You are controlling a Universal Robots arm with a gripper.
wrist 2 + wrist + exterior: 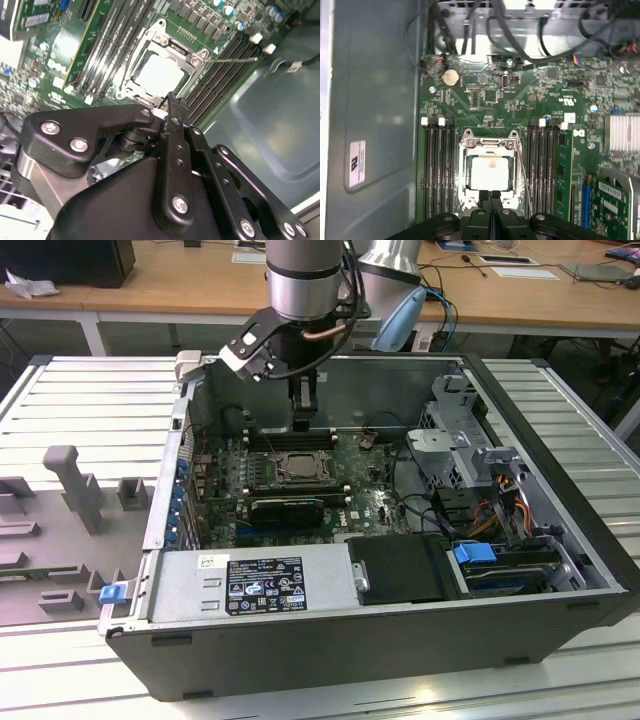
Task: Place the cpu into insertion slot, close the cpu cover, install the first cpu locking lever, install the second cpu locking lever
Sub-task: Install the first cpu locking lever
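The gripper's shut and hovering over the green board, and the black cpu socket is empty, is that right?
Not empty. The first wrist view shows the cpu lying in the insertion slot. The rest holds: the gripper is shut, over the green board.

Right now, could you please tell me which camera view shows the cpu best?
The first wrist view: it looks nearly straight down on the cpu, a pale square framed by the cpu cover. The second wrist view shows it slanted, beyond the claw. The exterior view shows the insertion slot, but the chip is hard to tell.
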